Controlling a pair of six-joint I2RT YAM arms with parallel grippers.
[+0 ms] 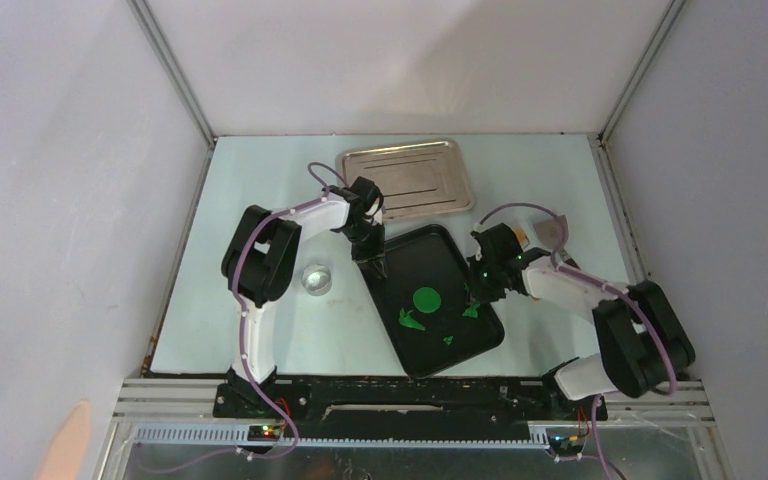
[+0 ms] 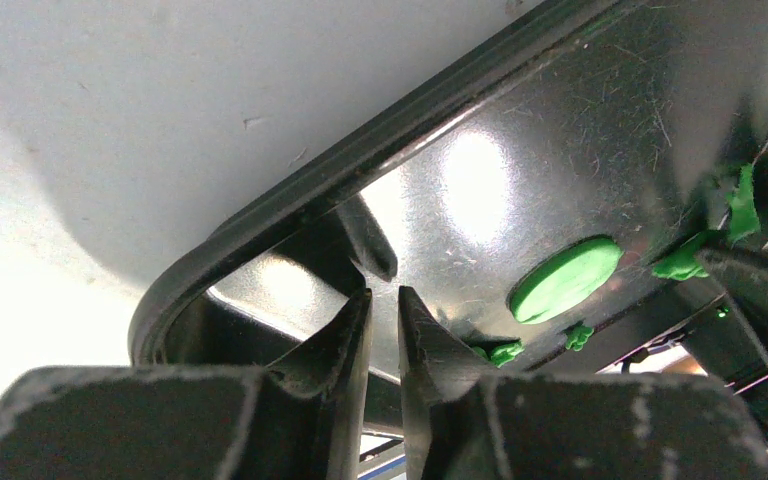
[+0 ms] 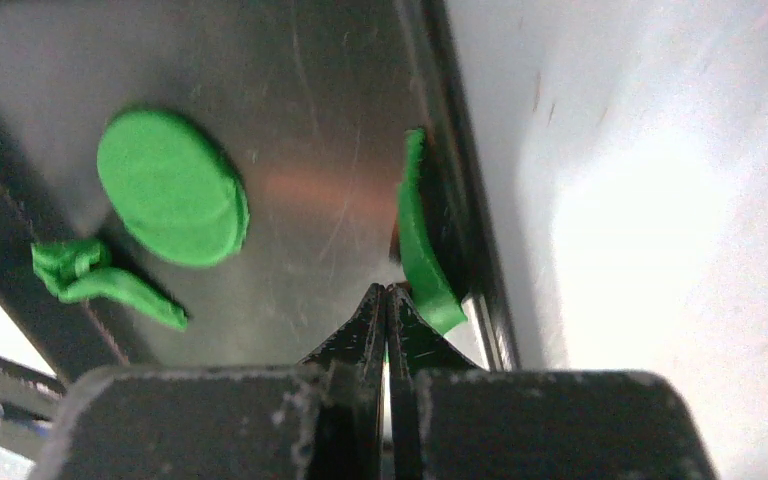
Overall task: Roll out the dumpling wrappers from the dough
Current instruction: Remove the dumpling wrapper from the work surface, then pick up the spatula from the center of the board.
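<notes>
A round flat green dumpling wrapper (image 1: 426, 299) (image 2: 564, 279) (image 3: 171, 187) lies in the middle of the black tray (image 1: 457, 345). Jagged green scraps (image 1: 409, 320) (image 3: 100, 280) lie beside it, near the tray's front rim. My left gripper (image 1: 372, 258) (image 2: 385, 300) hangs over the tray's far left corner, shut to a thin slit with nothing in it. My right gripper (image 1: 478, 297) (image 3: 388, 292) is at the tray's right rim. It is shut, its tips on the lower end of a curved green scrap strip (image 3: 418, 240) (image 2: 738, 198), with green showing in the slit. No dough lump is in view.
A silver tray (image 1: 407, 178) sits behind the black one. A clear round cup (image 1: 316, 278) stands on the table left of the black tray. A tan and grey tool (image 1: 545, 234) lies behind my right arm. A blurry tan object (image 1: 65, 440) shows at the bottom left corner.
</notes>
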